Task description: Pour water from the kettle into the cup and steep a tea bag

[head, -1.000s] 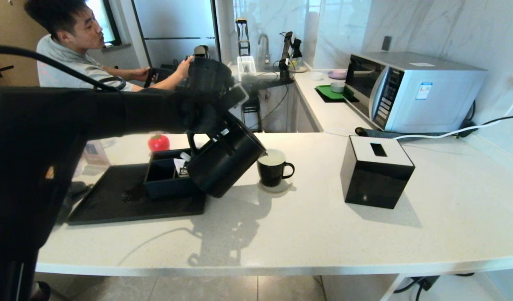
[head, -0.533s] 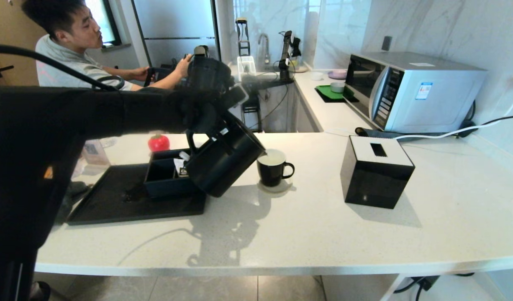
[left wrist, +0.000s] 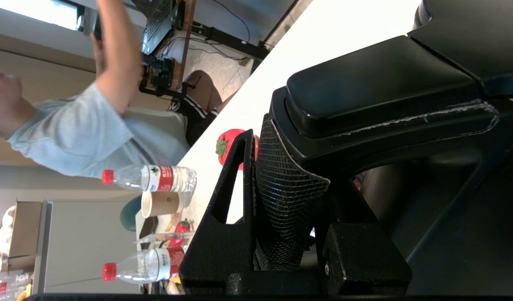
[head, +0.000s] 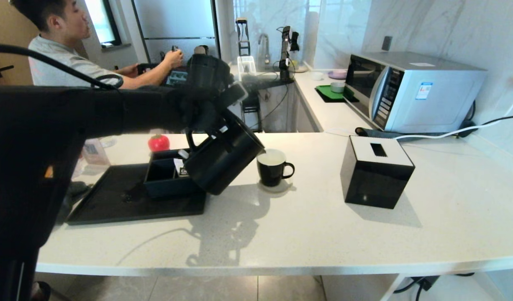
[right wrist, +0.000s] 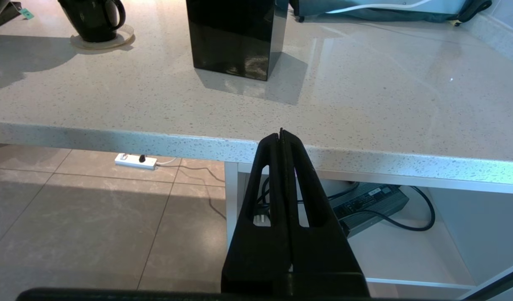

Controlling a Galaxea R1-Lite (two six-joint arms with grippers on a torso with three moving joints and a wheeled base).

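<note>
The matte-black kettle (head: pixel 223 161) hangs tilted to the right above the counter, its spout just left of the cup's rim. My left gripper (head: pixel 204 119) is shut on the kettle's loop handle (left wrist: pixel 386 92), its mesh pad (left wrist: pixel 281 188) pressed against it. The glossy black cup (head: pixel 273 172) stands on a round coaster (head: pixel 281 187), with pale liquid inside. My right gripper (right wrist: pixel 281 134) is shut on nothing, parked higher than the counter top. A small teal tag (right wrist: pixel 26 14) lies on the counter left of the cup; the tea bag's pouch is out of view.
A black tray (head: pixel 114 200) carries a compartment box (head: pixel 164 177) holding a white sachet (head: pixel 182 166). A black tissue box (head: pixel 377 171) stands right of the cup. A red tomato-shaped item (head: pixel 158 142), a microwave (head: pixel 411 90) and a seated person (head: pixel 60 62) are behind.
The kettle has barely moved, its spout still by the cup's rim. The person behind moved his hand. The right arm has not moved.
</note>
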